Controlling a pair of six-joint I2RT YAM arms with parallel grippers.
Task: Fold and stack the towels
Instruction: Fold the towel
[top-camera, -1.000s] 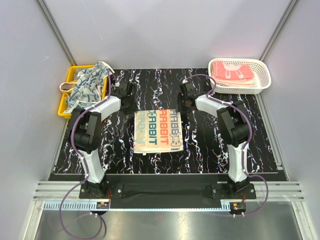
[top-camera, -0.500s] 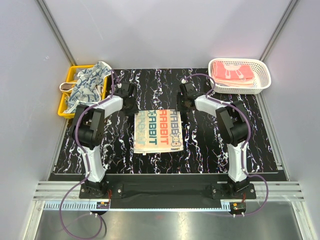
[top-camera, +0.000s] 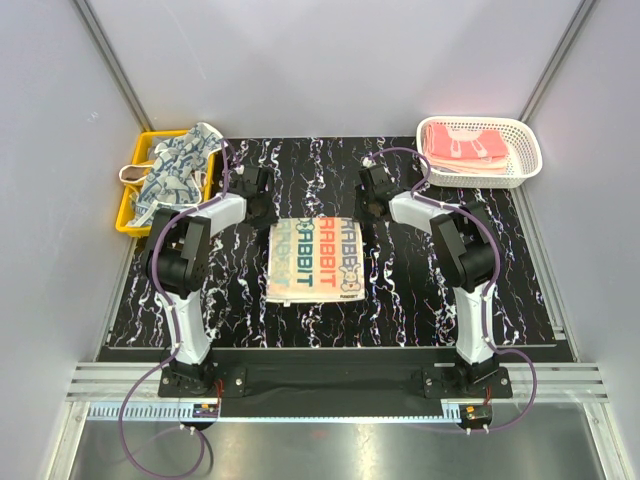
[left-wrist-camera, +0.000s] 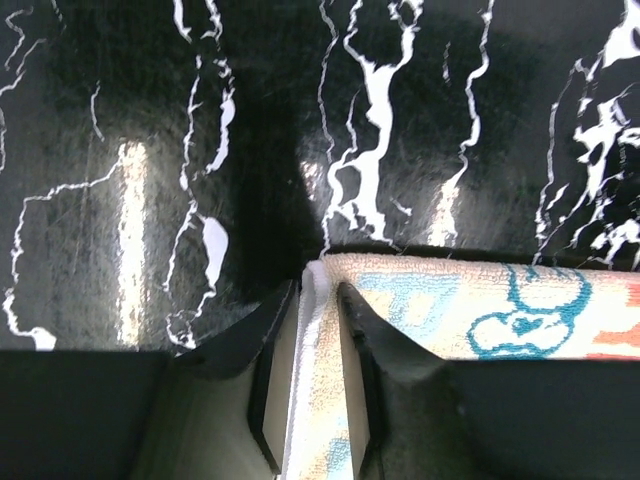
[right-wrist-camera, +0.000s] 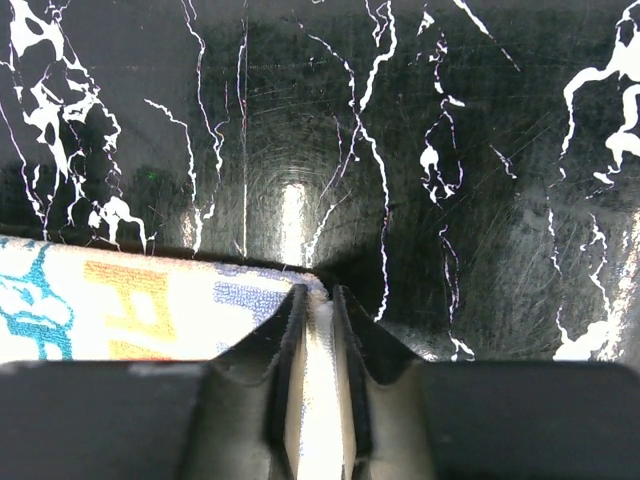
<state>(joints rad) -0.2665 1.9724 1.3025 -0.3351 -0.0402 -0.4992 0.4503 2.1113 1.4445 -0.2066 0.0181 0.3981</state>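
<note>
Only the overhead view took in the whole layout. The left tool (top-camera: 264, 212) and the right tool (top-camera: 367, 212) stood at the two far corners of the lettered towel (top-camera: 315, 262). This towel lay flat on the table (top-camera: 420, 300) between them, a cream rectangle printed with rows of red and teal block letters. Outward from the left tool, a yellow tray (top-camera: 127, 215) of slotted plastic held a crumpled patterned towel (top-camera: 178, 165) in navy and white. Outward and beyond the right tool, a white lattice basket (top-camera: 525, 150) held folded pink towels (top-camera: 462, 145).

From above, the tools were just dark shapes at the cloth's edge, and the grip showed only in the wrist views. In the left wrist view the dark, angular fingers (left-wrist-camera: 240, 345) were drawn nearly together. A raised corner of the lettered towel was pinched between them, its looped terry pile plain to see. The rest of the cloth spread to that tool's right, with a teal outline drawing on it. In the right wrist view the fingers (right-wrist-camera: 250, 370) stood just as narrow, clamped on a thin pale strip of the other corner. There the printed cloth ran off to the tool's left.

Ahead of both tools the table was glossy black with white marble-like veins, scuffed and throwing back streaks of light.
</note>
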